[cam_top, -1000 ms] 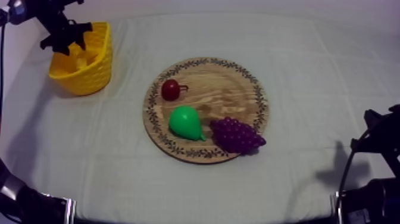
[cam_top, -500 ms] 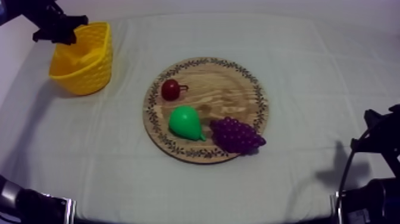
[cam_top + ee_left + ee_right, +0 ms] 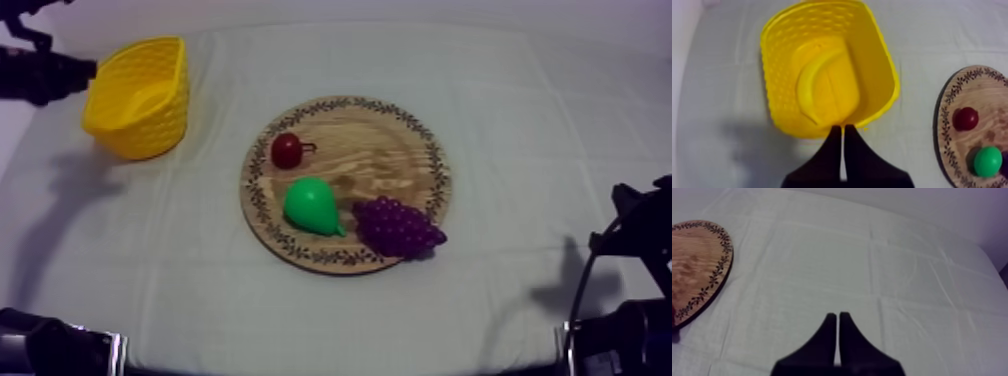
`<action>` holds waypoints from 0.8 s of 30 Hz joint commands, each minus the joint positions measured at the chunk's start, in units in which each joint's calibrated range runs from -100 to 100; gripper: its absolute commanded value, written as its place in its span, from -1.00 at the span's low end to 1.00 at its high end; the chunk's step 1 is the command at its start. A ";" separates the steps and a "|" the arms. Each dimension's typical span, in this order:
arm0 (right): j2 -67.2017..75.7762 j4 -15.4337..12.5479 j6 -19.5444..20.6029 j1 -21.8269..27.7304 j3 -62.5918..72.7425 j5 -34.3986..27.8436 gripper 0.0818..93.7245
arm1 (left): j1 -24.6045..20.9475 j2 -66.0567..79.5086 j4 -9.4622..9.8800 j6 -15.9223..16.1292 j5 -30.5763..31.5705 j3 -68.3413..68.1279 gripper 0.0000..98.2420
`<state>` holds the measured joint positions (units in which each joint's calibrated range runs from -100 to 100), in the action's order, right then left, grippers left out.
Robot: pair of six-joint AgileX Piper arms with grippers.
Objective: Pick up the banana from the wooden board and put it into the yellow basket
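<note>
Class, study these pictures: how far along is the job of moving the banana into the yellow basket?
Done: the curved yellow toy banana lies inside the yellow woven basket; the round wooden board with patterned rim carries just a green pear, a small red fruit and purple grapes. In hand: nothing; the left pincer is shut, empty, beside the basket. Left: probably nothing.

I see a yellow plastic basket (image 3: 779,75) with bumpy, woven-looking walls, and the yellow toy banana (image 3: 803,87) looks like smooth plastic with a soft shine. The round wooden board (image 3: 390,165) shows light brown grain with a dark leafy pattern on its rim, and the grey-white cloth (image 3: 560,140) is matt with soft creases. The green toy pear (image 3: 312,207) and small red fruit (image 3: 286,150) look smooth and a bit shiny, the purple bunch of grapes (image 3: 397,227) is knobbly, and my left gripper (image 3: 842,127) is dull black.
</note>
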<state>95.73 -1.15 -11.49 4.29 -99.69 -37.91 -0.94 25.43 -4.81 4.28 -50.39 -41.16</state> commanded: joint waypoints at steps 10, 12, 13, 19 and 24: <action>0.02 0.01 -0.01 0.00 0.03 0.01 -0.99 | -3.69 47.55 -5.39 10.26 6.58 -38.02 -1.00; 0.02 0.01 -0.01 0.00 0.03 0.01 -0.99 | -3.59 52.06 -4.57 9.47 7.39 -41.87 -1.00; 0.02 0.01 -0.01 0.00 0.03 0.01 -0.99 | -3.43 54.01 -3.81 8.60 7.70 -43.52 -1.00; 0.02 0.01 -0.01 0.00 0.03 0.01 -0.99 | -2.29 63.05 -0.78 4.16 11.03 -53.05 -1.00; 0.02 0.01 -0.02 0.01 0.03 0.01 -0.99 | -0.78 68.00 2.80 -0.17 11.46 -55.81 -1.00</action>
<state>95.73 -1.15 -11.49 4.29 -99.69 -37.91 -2.00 90.83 -3.16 7.18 -39.07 -96.24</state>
